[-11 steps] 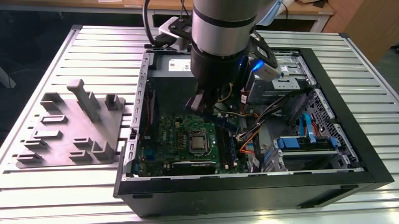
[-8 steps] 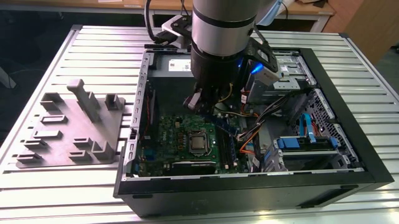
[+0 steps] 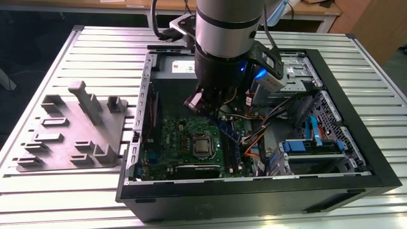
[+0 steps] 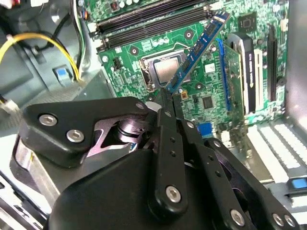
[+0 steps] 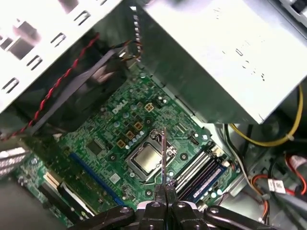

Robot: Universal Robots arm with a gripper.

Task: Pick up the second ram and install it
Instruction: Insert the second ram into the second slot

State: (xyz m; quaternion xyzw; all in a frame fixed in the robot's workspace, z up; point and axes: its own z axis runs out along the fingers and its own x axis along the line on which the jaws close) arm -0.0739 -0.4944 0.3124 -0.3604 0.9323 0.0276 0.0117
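Carrying step: inside the computer case (image 3: pixel 254 191), over the motherboard (image 3: pixel 184 138), the hand (image 4: pixel 169 98) grips one end of the second ram (image 4: pixel 199 50), held tilted above the processor socket (image 4: pixel 163 69), apart from the memory slots (image 4: pixel 144 19). Judged: seating needs its edge lined up along a free slot.
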